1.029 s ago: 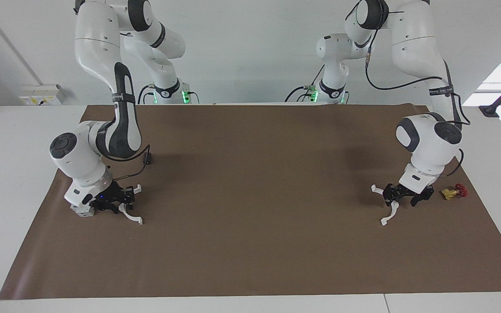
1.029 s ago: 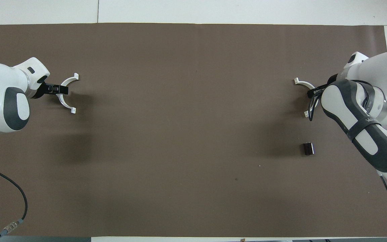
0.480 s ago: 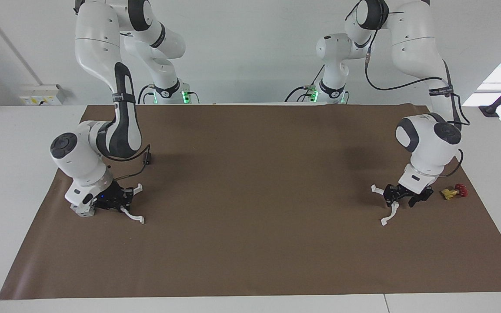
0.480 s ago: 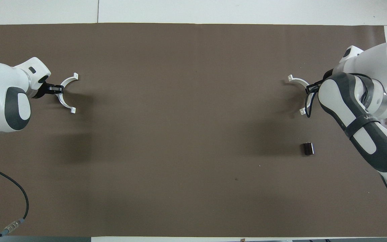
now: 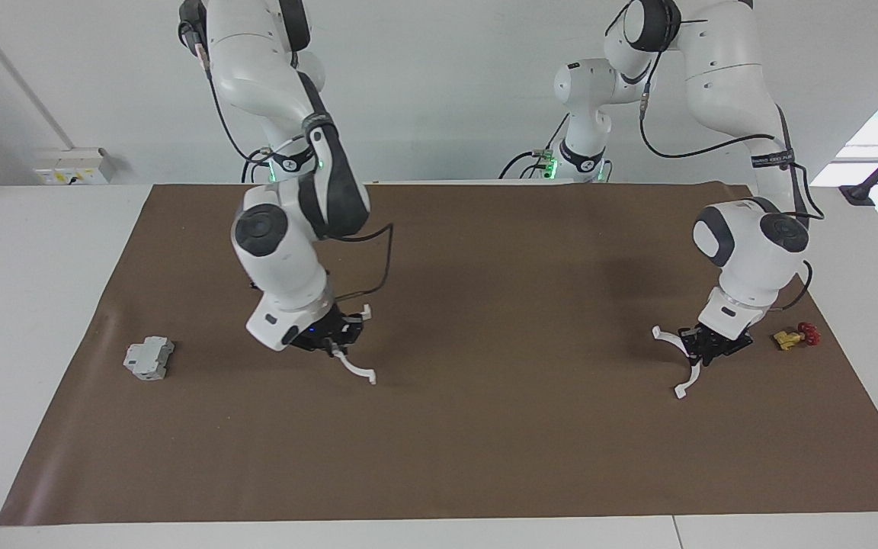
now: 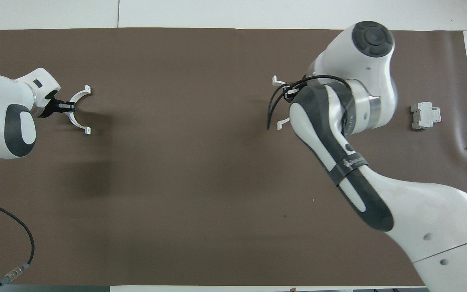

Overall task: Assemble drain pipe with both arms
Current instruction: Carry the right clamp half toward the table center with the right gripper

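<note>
The drain pipe is in two white half-rings, one in each gripper. My right gripper (image 5: 338,341) (image 6: 289,94) is shut on one half-ring (image 5: 356,368) (image 6: 276,80) and holds it raised over the mat, partway toward the middle. In the overhead view the right arm covers most of that piece, and only its tabs show. My left gripper (image 5: 706,348) (image 6: 68,106) is shut on the other half-ring (image 5: 687,379) (image 6: 75,123), low over the mat at the left arm's end. The open sides of the two half-rings face each other across the middle.
A grey boxy block (image 5: 148,358) (image 6: 425,115) lies on the brown mat (image 5: 485,457) at the right arm's end. A small yellow-and-red valve (image 5: 794,337) sits beside the left gripper, toward the table's end. The left arm hides it in the overhead view.
The right arm has lifted and carried its half-ring from the grey block toward the middle of the mat. The left gripper has closed on its half-ring and stayed in place.
</note>
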{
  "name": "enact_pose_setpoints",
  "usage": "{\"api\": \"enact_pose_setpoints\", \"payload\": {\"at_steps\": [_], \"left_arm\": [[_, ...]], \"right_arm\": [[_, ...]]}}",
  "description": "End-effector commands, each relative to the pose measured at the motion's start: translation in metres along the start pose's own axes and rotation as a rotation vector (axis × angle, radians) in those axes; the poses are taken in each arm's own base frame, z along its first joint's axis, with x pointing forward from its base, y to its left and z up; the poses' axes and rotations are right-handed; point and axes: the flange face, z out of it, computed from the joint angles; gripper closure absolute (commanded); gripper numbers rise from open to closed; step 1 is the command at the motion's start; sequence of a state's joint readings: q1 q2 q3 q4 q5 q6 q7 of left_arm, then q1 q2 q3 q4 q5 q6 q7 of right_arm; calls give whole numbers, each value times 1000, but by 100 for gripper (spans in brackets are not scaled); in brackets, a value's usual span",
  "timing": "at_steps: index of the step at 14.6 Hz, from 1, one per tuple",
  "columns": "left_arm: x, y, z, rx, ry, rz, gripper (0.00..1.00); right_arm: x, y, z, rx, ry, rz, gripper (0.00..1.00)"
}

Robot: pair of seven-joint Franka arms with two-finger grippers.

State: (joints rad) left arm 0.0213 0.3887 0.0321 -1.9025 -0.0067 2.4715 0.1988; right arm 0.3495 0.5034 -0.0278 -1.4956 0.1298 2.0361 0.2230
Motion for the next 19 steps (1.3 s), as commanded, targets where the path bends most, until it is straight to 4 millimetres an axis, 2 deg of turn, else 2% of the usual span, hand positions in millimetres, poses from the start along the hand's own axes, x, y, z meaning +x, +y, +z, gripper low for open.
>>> {"api": "enact_pose_setpoints", "payload": {"at_steps": [1, 2, 3, 5, 8, 10, 12, 14, 15, 16, 17, 18, 19], "left_arm": [[2, -6, -29, 10, 27, -9, 100], [5, -8, -42, 11, 27, -12, 100], [7, -11, -52, 10, 17, -16, 100], [10, -13, -74, 9, 13, -19, 100], [7, -15, -108, 8, 8, -23, 100], [4, -16, -124, 7, -1, -25, 100], [1, -17, -136, 7, -9, -27, 100], [-1, -16, -144, 5, -12, -29, 100], [0, -13, -145, 5, -10, -26, 100], [0, -10, -145, 10, -12, -18, 100], [1, -7, -145, 20, -14, -19, 100], [1, -3, -144, 35, -18, -25, 100], [3, 7, -144, 46, -17, -24, 100]], "right_arm": [[-1, -67, 21, 2, 52, 56, 100], [-10, -80, 33, -19, 63, 22, 100], [-14, -79, 42, -47, 62, 3, 100], [-20, -94, 48, -47, 90, -29, 100], [-28, -103, 68, -58, 80, -52, 99], [-39, -106, 87, -58, 81, -64, 99], [-43, -106, 94, -54, 91, -67, 99], [-48, -116, 98, -53, 86, -79, 95], [-47, -112, 100, -54, 86, -73, 85], [-47, -111, 102, -53, 88, -73, 55], [-47, -112, 103, -50, 94, -74, 18], [-45, -110, 100, -51, 91, -70, 11], [-42, -109, 92, -50, 94, -66, 0]]}}
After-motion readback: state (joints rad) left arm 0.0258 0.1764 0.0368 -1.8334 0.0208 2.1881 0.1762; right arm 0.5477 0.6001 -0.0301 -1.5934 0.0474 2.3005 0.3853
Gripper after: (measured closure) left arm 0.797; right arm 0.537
